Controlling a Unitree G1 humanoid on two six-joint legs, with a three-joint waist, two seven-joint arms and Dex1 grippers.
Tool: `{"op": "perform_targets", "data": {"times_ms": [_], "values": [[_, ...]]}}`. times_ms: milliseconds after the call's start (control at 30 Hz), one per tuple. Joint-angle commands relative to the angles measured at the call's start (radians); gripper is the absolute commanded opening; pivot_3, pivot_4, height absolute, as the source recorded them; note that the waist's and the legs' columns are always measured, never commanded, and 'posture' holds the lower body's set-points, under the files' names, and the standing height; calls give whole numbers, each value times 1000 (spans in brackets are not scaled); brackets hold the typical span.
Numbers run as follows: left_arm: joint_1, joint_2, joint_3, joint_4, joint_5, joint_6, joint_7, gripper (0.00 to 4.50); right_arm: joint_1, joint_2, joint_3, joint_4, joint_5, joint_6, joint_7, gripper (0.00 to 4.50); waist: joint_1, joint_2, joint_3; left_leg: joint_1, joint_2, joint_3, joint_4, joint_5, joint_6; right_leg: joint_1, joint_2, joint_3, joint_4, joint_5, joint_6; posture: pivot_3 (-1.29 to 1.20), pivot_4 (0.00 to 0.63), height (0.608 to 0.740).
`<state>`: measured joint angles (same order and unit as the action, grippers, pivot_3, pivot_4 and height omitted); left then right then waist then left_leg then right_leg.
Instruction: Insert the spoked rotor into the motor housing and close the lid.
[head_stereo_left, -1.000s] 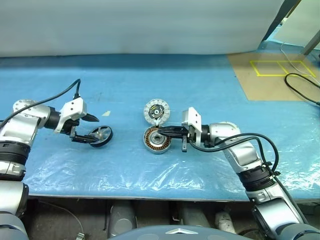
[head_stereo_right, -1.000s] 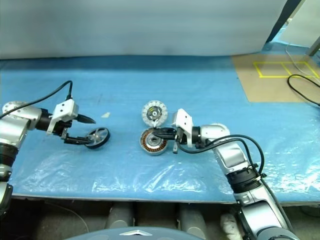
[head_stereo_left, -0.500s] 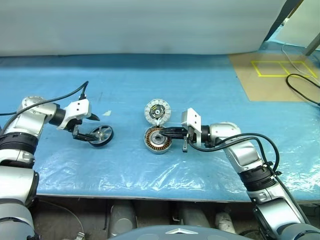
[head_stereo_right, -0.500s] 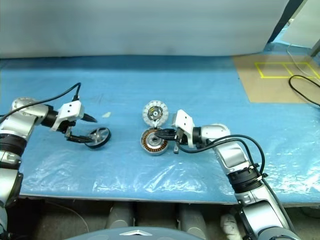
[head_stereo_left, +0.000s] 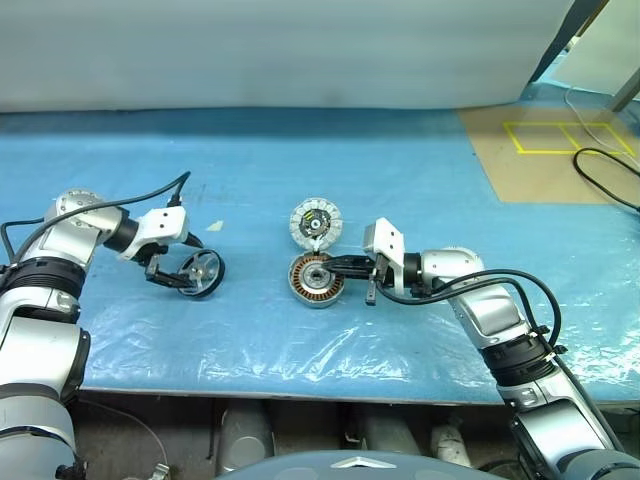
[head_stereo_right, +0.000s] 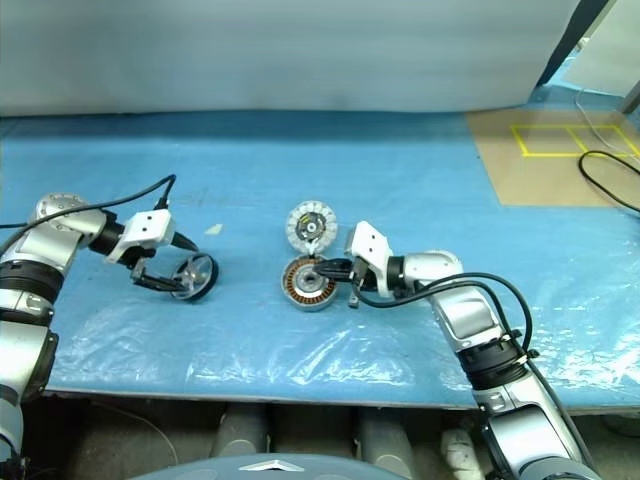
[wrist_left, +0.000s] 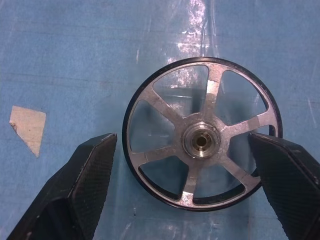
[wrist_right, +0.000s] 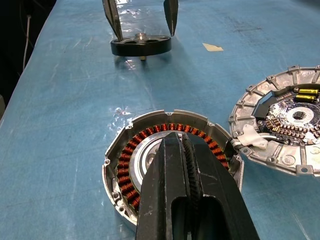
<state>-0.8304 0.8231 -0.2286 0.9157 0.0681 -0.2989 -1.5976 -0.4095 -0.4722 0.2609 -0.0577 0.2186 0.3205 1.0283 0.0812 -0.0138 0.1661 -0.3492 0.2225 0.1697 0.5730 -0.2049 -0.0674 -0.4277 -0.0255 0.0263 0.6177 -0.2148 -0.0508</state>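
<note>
Spoked rotor (wrist_left: 201, 141) is tilted, well to the left of the motor housing (head_stereo_left: 315, 279). Left gripper (wrist_left: 187, 150) straddles the rotor, fingers spread wide either side of its dark rim, not gripping. Right gripper (wrist_right: 187, 165), pinched closed and holding nothing, points over the housing's copper windings. Lid (head_stereo_left: 314, 222) sits touching the housing's far edge.

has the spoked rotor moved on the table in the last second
Yes. The spoked rotor has tipped to a new tilt in about the same spot; the left gripper straddles it, open.
</note>
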Motion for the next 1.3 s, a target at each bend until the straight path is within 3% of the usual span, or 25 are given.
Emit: {"op": "perform_targets", "data": {"times_ms": [33, 200, 367, 600, 733, 1300], "values": [[-26, 5, 7, -18, -4, -32, -15, 4446, 6, -5, 0, -40, 1, 2, -6, 24, 1, 0, 0, 0, 0, 0, 0, 0, 0, 0, 0, 0, 0, 0, 0, 0, 150, 740], [-21, 10, 8, -45, -9, -57, -14, 4446, 7, -7, 4, -40, -3, 8, -6, 24, 1, 0, 0, 0, 0, 0, 0, 0, 0, 0, 0, 0, 0, 0, 0, 0, 150, 740], [-13, 13, 17, -124, -104, 37, -17, 4446, 4, -9, 10, -35, -11, 12, -2, 24, 6, 0, 0, 0, 0, 0, 0, 0, 0, 0, 0, 0, 0, 0, 0, 0, 150, 740], [22, 24, 16, -148, -94, 33, -17, 4446, 0, -9, 19, -34, -18, 13, -3, 24, 7, 0, 0, 0, 0, 0, 0, 0, 0, 0, 0, 0, 0, 0, 0, 0, 150, 740], [27, 25, 20, -141, -76, 17, -8, 3663, 0, -10, 22, -31, -23, 12, -4, 0, 12, 0, 0, 0, 0, 0, 0, 0, 0, -1, 0, 0, 0, 0, 0, 0, 150, 740], [27, 37, -5, -110, -19, 1, -16, 3663, 6, -13, 24, -37, -32, 20, -13, 0, 13, 0, 0, -1, 0, 0, -1, 0, 0, -2, 0, 0, -1, 0, 0, 0, 150, 740]]}}
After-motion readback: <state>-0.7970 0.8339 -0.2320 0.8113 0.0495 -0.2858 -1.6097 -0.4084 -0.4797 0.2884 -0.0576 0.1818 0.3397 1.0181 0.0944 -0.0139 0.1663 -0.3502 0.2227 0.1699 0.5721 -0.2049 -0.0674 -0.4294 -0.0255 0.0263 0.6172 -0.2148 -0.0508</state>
